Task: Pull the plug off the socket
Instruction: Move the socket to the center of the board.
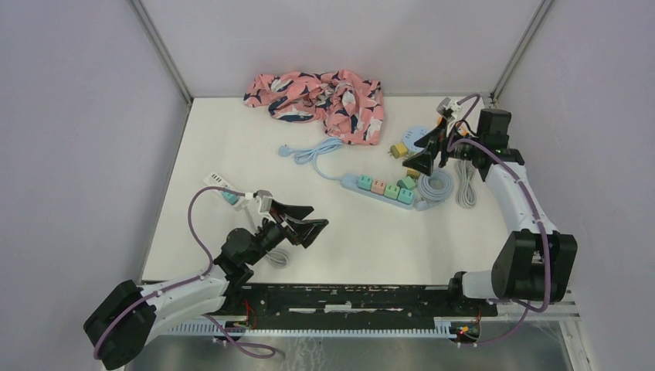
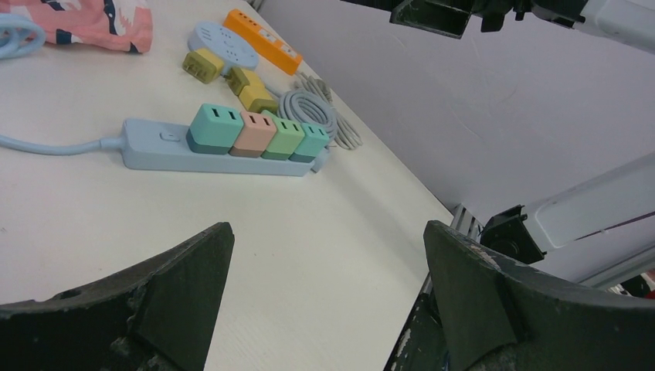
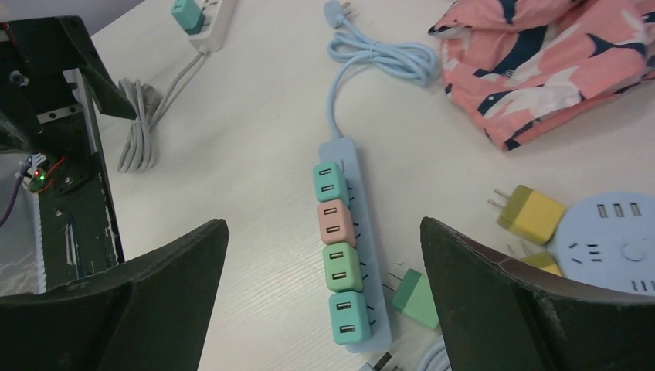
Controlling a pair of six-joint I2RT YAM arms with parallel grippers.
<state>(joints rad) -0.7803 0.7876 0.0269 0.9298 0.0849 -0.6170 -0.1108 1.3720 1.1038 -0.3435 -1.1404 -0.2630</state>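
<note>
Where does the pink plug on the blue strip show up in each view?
Top external: the pink plug sits right of centre, second from the cord end of the strip.
Left wrist: upper left of centre, second from the left in the row.
Right wrist: centre, second from the top.
Shared landmark: the floral cloth, top left in the left wrist view, top right in the right wrist view.

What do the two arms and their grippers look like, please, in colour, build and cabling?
Both the left arm and the right arm have white links joined by bulky black joints, with a thin purple cable looping loosely alongside each. The left gripper and the right gripper carry broad, wedge-shaped black fingers, matte and scuffed in the wrist views.
</note>
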